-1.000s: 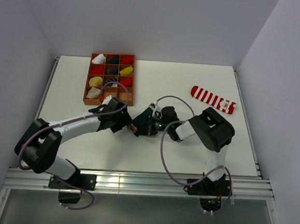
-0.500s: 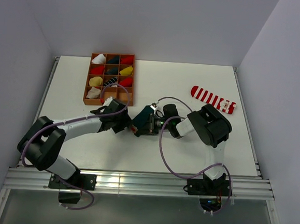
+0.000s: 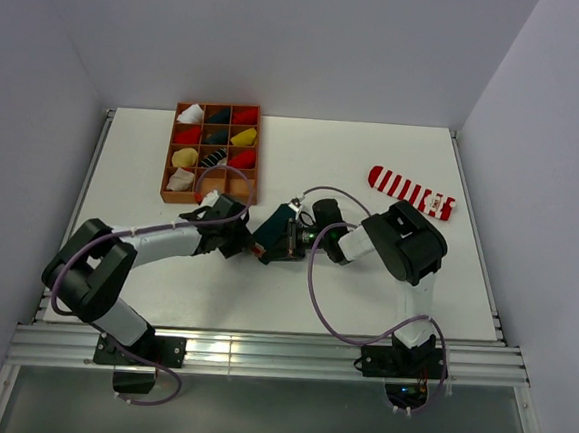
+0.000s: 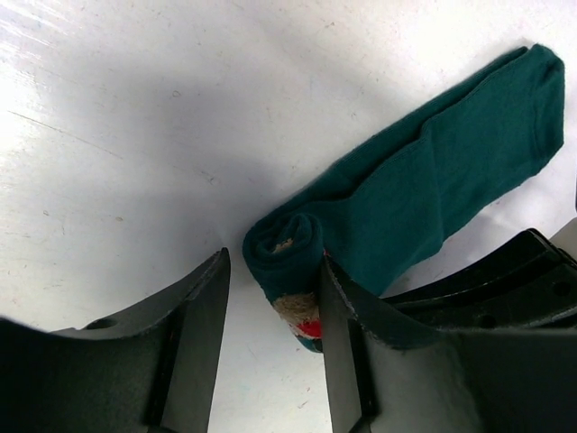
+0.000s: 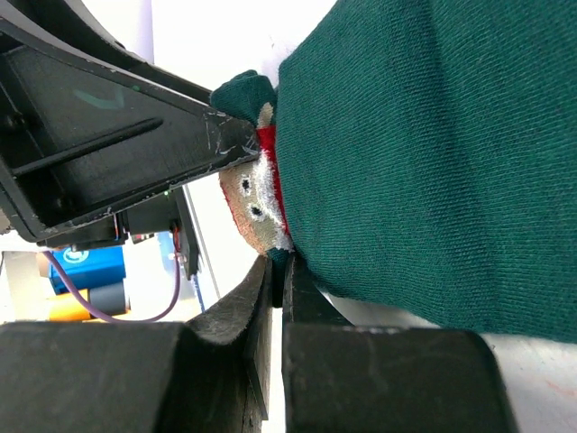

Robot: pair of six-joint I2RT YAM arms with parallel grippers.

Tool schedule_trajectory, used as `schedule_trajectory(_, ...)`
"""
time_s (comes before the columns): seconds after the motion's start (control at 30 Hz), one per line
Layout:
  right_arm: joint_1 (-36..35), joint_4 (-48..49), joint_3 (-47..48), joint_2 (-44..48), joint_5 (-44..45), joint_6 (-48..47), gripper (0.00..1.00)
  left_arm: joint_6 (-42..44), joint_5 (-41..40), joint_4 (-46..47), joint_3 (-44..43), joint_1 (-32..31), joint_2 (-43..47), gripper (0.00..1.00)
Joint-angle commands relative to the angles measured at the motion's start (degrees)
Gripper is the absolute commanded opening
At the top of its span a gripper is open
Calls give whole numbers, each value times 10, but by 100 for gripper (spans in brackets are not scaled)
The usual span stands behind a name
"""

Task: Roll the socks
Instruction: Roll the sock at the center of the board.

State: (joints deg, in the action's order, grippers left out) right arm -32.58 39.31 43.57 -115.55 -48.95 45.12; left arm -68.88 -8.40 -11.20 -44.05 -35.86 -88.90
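The dark green sock is showing soft, matt knitted cloth, with fuzzy beige and red yarn at its rolled end. The table is gleaming faintly, smooth, white and finely scratched. The left gripper is showing matt black plastic, scuffed along the edges.

White worktop, lightly scuffed; pale lilac-grey walls on three sides; aluminium rail along near edge; even diffuse light.
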Motion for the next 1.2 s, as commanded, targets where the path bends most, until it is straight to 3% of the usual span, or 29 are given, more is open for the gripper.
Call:
schedule_trajectory(0.0, 0, -62, -1, -21, 41, -24, 0, -6, -34, -15, -12, -1, -13, 47)
schedule_trajectory(0.2, 0, -66, 0, -22, 43, -28, 0, 1, -31, -19, -27, -2, -41, 33)
schedule_trajectory(0.3, 0, -77, -2, -9, 54, -38, 0, 14, -23, -23, -35, -2, -58, 22)
schedule_trajectory(0.4, -1, -92, -7, 15, 71, -57, 0, 27, -19, -34, -43, -2, -72, 2)
schedule_trajectory(0.53, -5, -145, -9, 65, 137, -101, 24, 45, -17, -58, -55, -2, -82, 0)
schedule_trajectory(0.73, -36, -218, -32, 196, 293, -175, 41, 74, -17, -116, -91, -4, -98, 0)
schedule_trajectory(0.9, -124, -230, -57, 306, 514, -237, 43, 93, -25, -157, -132, -11, -109, 0)
schedule_trajectory(1.17, -228, -228, -14, 284, 630, -325, 44, 107, -21, -178, -155, -18, -127, 0)
